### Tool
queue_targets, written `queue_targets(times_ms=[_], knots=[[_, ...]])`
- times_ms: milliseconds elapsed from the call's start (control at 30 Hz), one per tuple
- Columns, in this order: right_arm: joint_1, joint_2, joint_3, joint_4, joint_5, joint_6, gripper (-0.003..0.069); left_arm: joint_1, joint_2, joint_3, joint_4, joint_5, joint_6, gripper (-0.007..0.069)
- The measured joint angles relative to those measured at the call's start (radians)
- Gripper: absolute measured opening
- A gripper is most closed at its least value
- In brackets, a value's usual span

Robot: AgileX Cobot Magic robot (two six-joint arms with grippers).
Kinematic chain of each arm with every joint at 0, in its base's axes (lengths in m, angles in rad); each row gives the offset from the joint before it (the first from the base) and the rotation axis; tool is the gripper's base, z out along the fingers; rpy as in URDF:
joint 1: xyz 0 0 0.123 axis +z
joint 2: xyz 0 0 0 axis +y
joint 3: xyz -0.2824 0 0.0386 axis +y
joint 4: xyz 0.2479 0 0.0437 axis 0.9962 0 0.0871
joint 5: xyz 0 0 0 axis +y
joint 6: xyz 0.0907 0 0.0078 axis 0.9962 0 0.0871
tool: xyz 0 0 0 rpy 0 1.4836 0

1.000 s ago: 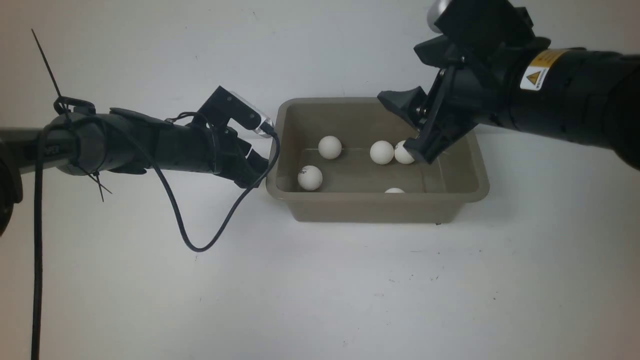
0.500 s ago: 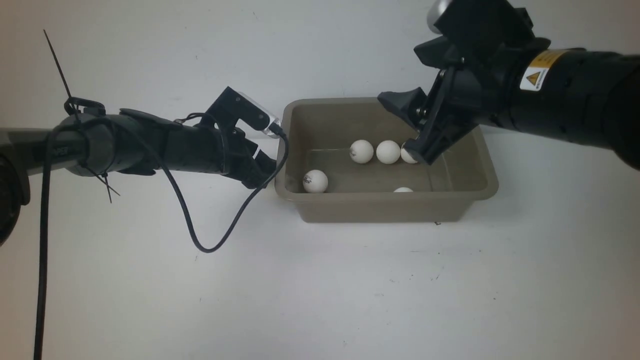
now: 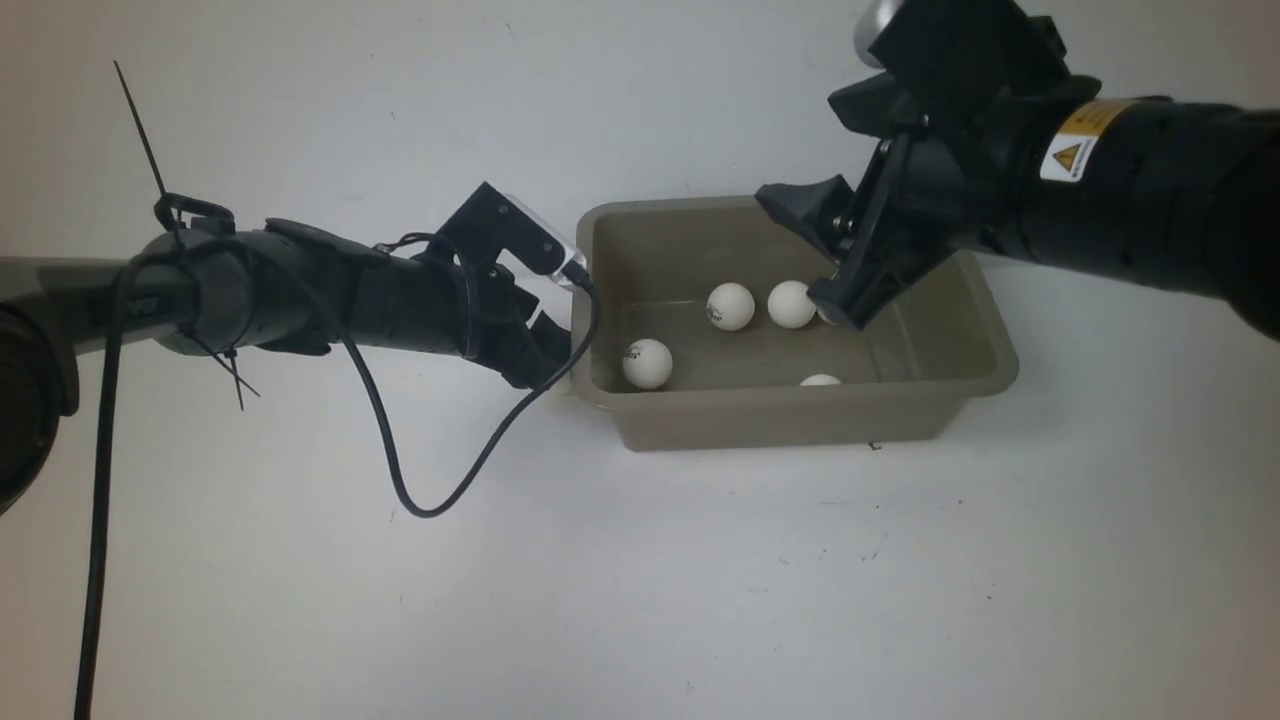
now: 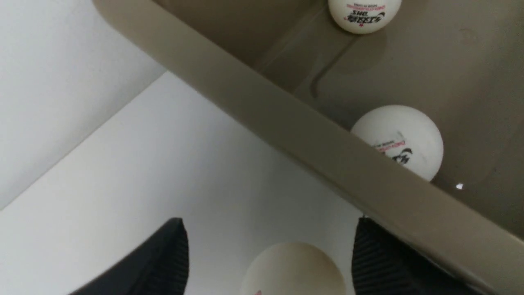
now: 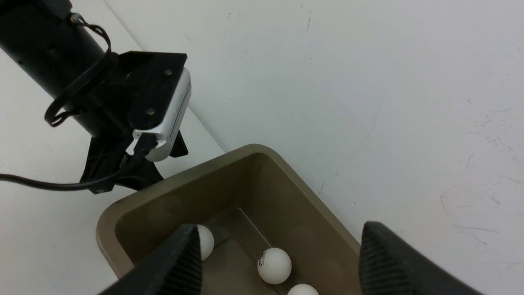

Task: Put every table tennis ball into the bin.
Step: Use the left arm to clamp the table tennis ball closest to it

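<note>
Pre-grasp, left side.
My left end effector (image 4: 270,224), wide, straddled a small matte white table tennis ball (image 4: 292,268) on the worktop (image 3: 640,580) beside the taupe plastic bin (image 4: 286,135), placed to close on it; my right end effector (image 5: 280,228) hung wide and empty above the bin.

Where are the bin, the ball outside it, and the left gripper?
bin (image 3: 780,420), front view, on its near outer wall.
ball outside the bin (image 4: 292,268), left wrist view, on its visible upper surface.
left gripper (image 4: 270,220), left wrist view, midway between its open fingertips.
</note>
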Motion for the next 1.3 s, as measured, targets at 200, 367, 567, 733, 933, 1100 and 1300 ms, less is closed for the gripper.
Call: queue_targets(times_ms=[200, 367, 567, 733, 933, 1100, 1300], knots=[[0.000, 0.000, 0.000, 0.000, 0.006, 0.000, 0.0472, -0.002, 0.000, 0.000, 0.041, -0.004, -0.027, 0.0489], [0.000, 0.000, 0.000, 0.000, 0.011, 0.000, 0.0472, -0.003, 0.000, 0.000, 0.063, -0.004, -0.043, 0.0489], [0.000, 0.000, 0.000, 0.002, 0.011, 0.000, 0.0472, -0.003, 0.000, 0.000, 0.066, -0.004, -0.047, 0.0489], [0.000, 0.000, 0.000, 0.002, 0.011, 0.000, 0.0472, -0.003, 0.000, 0.000, 0.074, -0.004, -0.067, 0.0489], [0.000, 0.000, 0.000, 0.003, 0.011, 0.000, 0.0472, -0.003, 0.000, 0.000, 0.108, 0.023, -0.118, 0.0489], [0.000, 0.000, 0.000, 0.003, 0.015, 0.000, 0.0472, -0.003, 0.000, 0.000, 0.110, 0.023, -0.122, 0.0489], [0.000, 0.000, 0.000, 0.003, 0.018, 0.000, 0.0472, -0.003, 0.014, 0.000, 0.110, 0.010, -0.118, 0.0489]])
